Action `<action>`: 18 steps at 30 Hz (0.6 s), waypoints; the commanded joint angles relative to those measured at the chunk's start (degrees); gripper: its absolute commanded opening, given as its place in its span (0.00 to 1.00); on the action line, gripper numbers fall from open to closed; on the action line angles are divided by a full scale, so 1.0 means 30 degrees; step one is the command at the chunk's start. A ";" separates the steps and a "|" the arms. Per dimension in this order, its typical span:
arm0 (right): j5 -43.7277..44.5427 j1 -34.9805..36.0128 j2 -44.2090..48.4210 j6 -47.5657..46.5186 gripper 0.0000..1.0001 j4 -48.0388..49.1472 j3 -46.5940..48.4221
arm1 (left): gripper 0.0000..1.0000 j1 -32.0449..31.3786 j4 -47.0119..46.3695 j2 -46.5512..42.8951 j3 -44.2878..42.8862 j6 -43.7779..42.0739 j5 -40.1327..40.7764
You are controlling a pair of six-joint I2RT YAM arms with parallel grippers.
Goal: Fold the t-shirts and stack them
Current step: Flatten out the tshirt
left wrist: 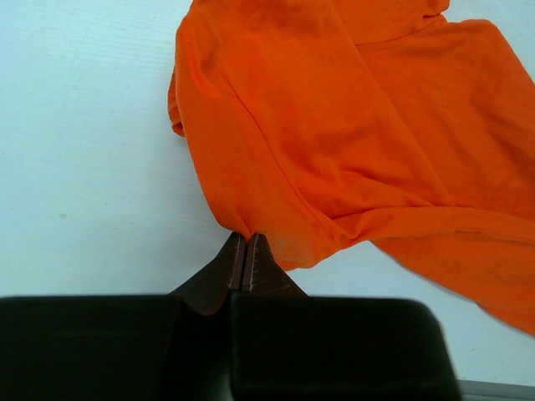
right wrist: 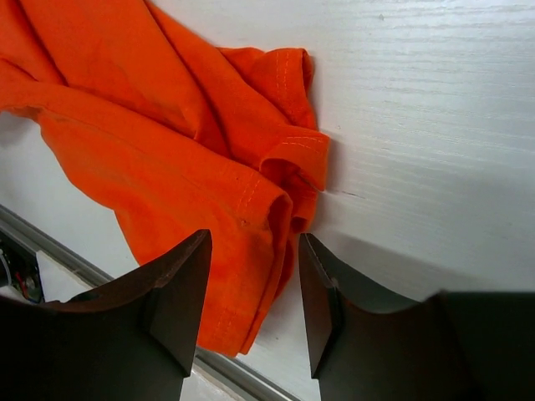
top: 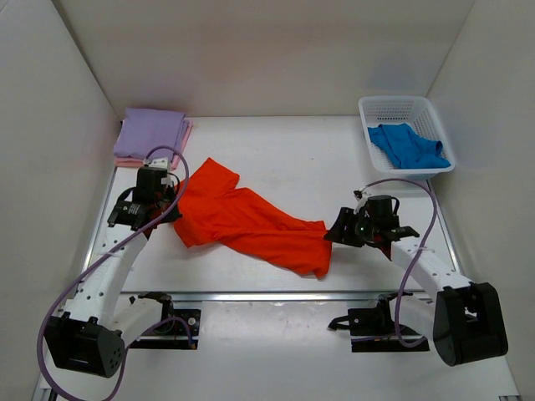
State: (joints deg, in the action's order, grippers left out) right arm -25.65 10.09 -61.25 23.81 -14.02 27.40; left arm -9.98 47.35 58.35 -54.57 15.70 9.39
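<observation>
The left gripper (left wrist: pixel 247 244) is seen fully closed, its tips meeting at the near edge of the orange shirt (left wrist: pixel 351 125), and a thin pinch of cloth appears to be held there, since the folds run to that point. The right gripper (right wrist: pixel 251 251) is partly open and closing just above the bench (top: pixel 292 159). Its fingers (right wrist: pixel 180 292) stand on either side of the hemmed corner at the shirt's other end, and nothing is gripped.

Between the two grippers the orange shirt is laid slantwise across the middle of the bench, bunched and twisted, not flat; no fold has been made in it.

At the far left corner a lavender shirt (top: pixel 150 132) is found neatly folded, with a pink shirt (top: pixel 187 132) showing underneath it, so two of the four are judged done and stacked. A blue shirt (top: pixel 407 146) is left crumpled in the basket (top: pixel 393 102) at the far right. The task is judged about half finished: the orange shirt is to be flattened, folded and stacked, then the blue one.
</observation>
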 commanded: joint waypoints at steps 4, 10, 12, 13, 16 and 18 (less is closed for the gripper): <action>0.0288 0.0769 -0.1319 0.0237 0.41 0.1772 0.0565 | 0.00 -0.0131 -0.0783 -0.0376 0.0433 0.0185 -0.0521; 0.0228 0.0827 -0.1702 0.0063 0.26 0.2418 0.0594 | 0.00 -0.0131 -0.1223 -0.0319 0.1194 0.0390 -0.0989; 0.0084 0.0594 -0.1789 -0.0027 0.17 0.2592 0.0855 | 0.00 -0.0276 -0.1487 -0.0231 0.1458 0.0536 -0.1253; -0.0236 0.0448 -0.1905 -0.0028 0.02 0.2449 0.1032 | 0.00 -0.0336 -0.1574 -0.0259 0.1663 0.0653 -0.1486; -0.0737 -0.0109 -0.1906 -0.0612 0.00 0.1864 0.1909 | 0.00 -0.0104 -0.1984 -0.0173 0.1550 0.0479 -0.2041; -0.0737 -0.0198 -0.1732 -0.1021 0.00 0.0871 0.3428 | 0.00 0.0305 -0.2250 -0.0086 0.0560 0.0332 -0.2598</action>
State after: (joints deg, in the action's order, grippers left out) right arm -26.63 10.22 -67.20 23.14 -11.62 31.40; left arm -10.39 43.81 58.52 -49.67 16.80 4.95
